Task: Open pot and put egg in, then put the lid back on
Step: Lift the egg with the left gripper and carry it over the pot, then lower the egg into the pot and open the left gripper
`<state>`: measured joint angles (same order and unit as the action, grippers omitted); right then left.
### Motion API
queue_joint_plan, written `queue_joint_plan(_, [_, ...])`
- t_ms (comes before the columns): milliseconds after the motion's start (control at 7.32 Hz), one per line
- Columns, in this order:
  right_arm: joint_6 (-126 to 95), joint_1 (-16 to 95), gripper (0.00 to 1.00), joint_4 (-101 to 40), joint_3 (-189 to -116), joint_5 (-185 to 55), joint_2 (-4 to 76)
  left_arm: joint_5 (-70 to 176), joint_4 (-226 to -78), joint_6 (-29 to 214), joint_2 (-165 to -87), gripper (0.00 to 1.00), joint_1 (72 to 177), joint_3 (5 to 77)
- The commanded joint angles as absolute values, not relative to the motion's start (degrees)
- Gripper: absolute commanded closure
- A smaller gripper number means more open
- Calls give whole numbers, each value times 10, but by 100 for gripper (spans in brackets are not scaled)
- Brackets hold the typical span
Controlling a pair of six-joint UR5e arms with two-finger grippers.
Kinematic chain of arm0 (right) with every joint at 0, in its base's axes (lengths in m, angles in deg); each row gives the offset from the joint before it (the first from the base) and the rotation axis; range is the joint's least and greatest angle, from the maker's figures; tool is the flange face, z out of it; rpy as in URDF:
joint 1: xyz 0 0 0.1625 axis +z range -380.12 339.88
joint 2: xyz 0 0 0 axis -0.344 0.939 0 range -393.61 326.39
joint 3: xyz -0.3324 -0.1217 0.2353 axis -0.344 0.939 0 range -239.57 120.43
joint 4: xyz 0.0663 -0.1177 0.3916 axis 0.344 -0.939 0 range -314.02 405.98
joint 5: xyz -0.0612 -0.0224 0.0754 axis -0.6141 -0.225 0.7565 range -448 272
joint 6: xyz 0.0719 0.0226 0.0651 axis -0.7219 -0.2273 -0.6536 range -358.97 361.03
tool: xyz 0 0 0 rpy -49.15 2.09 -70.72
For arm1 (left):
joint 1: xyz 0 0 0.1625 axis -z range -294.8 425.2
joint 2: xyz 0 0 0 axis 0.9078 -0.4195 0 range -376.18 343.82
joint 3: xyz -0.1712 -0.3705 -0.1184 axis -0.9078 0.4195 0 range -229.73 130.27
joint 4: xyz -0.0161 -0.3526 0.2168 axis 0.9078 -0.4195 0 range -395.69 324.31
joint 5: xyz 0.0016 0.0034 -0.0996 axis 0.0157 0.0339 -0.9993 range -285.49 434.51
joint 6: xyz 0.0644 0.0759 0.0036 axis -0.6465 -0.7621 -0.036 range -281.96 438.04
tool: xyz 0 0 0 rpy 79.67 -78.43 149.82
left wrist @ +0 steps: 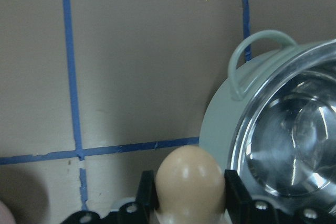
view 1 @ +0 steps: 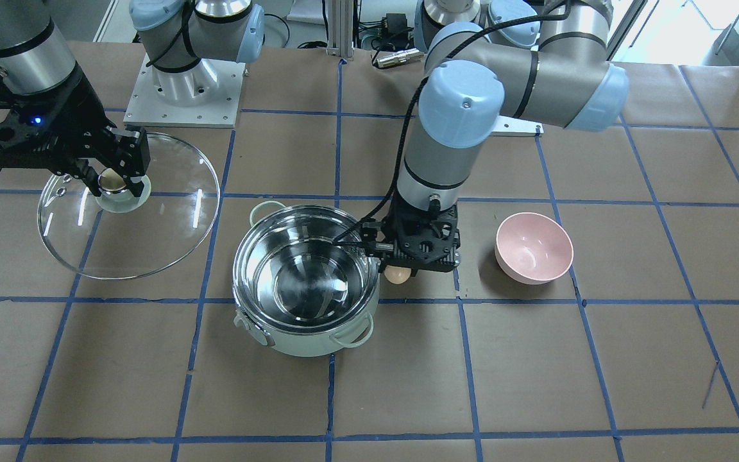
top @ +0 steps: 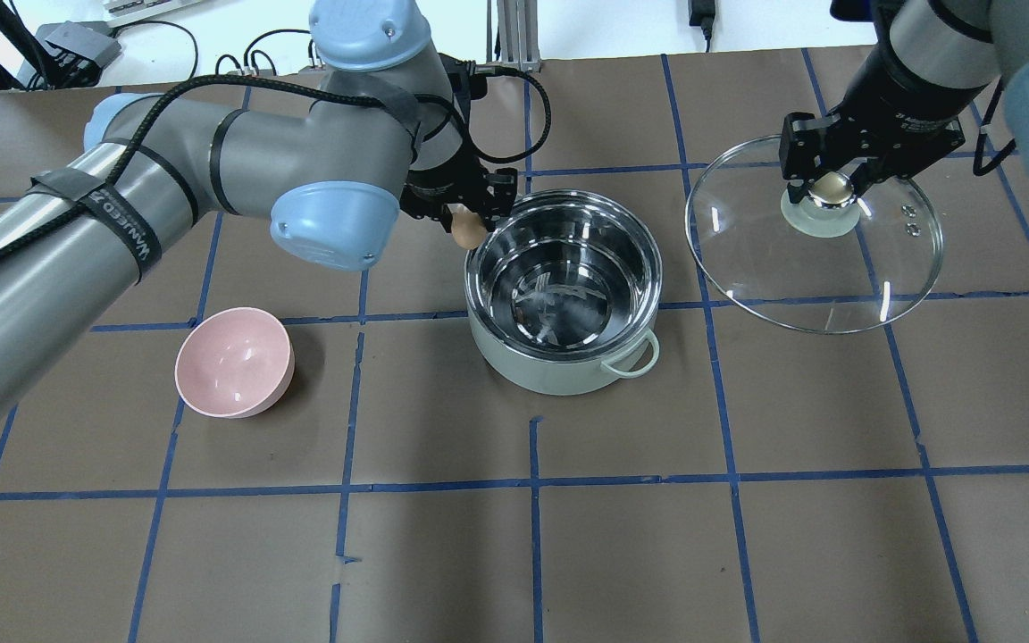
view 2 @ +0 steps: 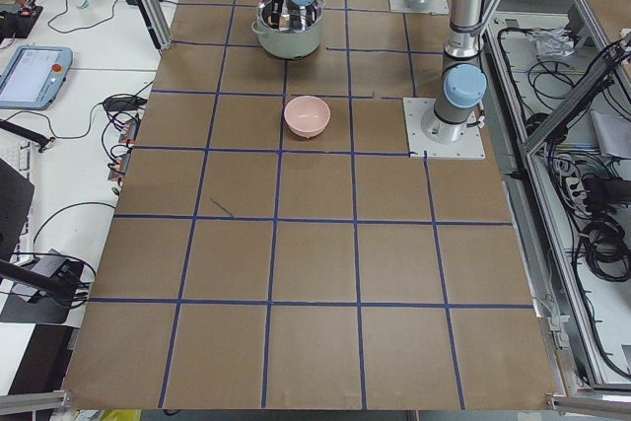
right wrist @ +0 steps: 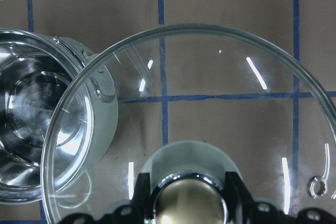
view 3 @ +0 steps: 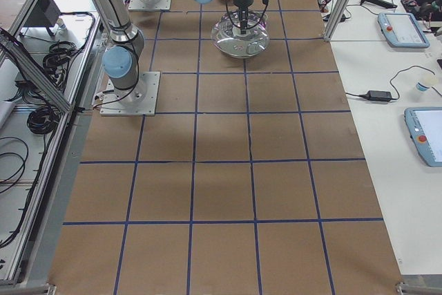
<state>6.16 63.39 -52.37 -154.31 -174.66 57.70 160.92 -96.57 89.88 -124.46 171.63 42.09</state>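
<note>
The mint-green pot (view 1: 305, 282) (top: 564, 290) stands open in the middle of the table, its steel inside empty. My left gripper (top: 470, 225) (view 1: 398, 273) is shut on the tan egg (top: 468, 229) (left wrist: 189, 182) and holds it just outside the pot's rim, above the table. My right gripper (top: 827, 189) (view 1: 113, 181) is shut on the knob of the clear glass lid (top: 823, 259) (view 1: 145, 237) (right wrist: 210, 103) and holds it in the air, off to the pot's side. The pot (right wrist: 47, 114) shows under the lid's edge in the right wrist view.
A pink bowl (top: 233, 362) (view 1: 533, 247) sits on the table on my left side, apart from the pot. The table is brown paper with a blue tape grid. Both arm bases stand at the table's back edge.
</note>
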Motion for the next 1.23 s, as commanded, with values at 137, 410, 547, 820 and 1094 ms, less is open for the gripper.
queue_joint_plan(137, [63, 633, 77, -523, -1544, -1747, 577, 1646, -947, 922, -1276, 87, 1765, 423])
queue_joint_plan(410, [63, 633, 77, -523, -1544, -1747, 577, 1666, -921, 922, -1302, 87, 1776, 426])
queue_joint_plan(547, [64, 633, 77, -523, -1544, -1747, 577, 1674, -920, 924, -1303, 84, 1780, 426])
queue_joint_plan(820, [63, 634, 75, -524, -1544, -1747, 577, 1676, -919, 923, -1301, 30, 1781, 431])
queue_joint_plan(1094, [63, 634, 75, -523, -1544, -1747, 577, 1677, -919, 921, -1280, 17, 1780, 430])
